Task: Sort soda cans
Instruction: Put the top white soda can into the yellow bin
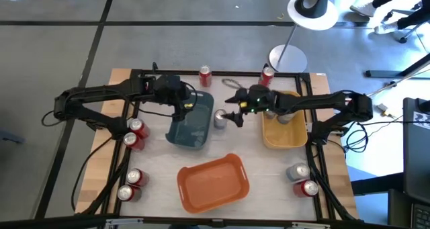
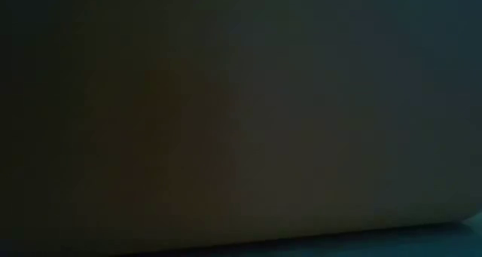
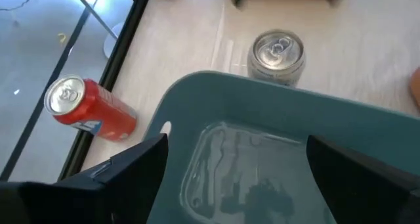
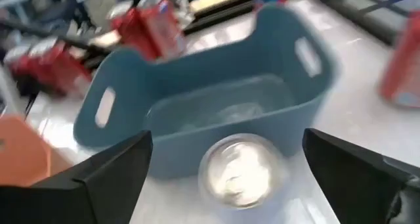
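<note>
Silver can (image 1: 220,119) blocks the gap between blue bin (image 1: 189,125) and yellow bin (image 1: 284,128).

Both arms reach inward, the left claw (image 1: 183,111) and the right claw (image 1: 232,116) each spread wide.

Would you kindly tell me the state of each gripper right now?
Left gripper: open, empty, over the blue bin.
Right gripper: open, fingers still short of a silver can beside the blue bin, not yet closed on it.
</note>
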You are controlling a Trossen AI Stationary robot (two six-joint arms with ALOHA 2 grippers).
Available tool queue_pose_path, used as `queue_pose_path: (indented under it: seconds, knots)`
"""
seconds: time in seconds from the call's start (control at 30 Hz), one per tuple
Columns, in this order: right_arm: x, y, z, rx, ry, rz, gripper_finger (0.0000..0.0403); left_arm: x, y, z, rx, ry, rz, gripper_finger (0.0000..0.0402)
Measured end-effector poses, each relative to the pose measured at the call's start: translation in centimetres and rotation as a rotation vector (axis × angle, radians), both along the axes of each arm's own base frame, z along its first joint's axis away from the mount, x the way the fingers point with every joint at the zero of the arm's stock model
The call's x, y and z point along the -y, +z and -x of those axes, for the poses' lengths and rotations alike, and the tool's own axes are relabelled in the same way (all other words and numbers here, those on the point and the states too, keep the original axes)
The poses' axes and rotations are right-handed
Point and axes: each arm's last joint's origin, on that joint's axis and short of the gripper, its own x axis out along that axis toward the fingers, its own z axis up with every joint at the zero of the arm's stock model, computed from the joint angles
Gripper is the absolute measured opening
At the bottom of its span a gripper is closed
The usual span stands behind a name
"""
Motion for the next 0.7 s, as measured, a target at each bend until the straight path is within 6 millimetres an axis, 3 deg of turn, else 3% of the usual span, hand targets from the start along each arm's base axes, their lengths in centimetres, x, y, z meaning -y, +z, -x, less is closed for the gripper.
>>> queue_pose_path:
  seconds: [0.23,0.7]
  knots:
    - [-1.9,-2.2,-1.5,-0.068,-0.015,0.173,0.0394,-0.1,0.2,-0.2,0.029,0.001,-0.008,0.0351]
    - [-2.0,-6.3,-3.3,-0.142,-0.053,0.189,0.0394,-0.1,0.2,-0.2,0.028,-0.001,-0.009,0.0351]
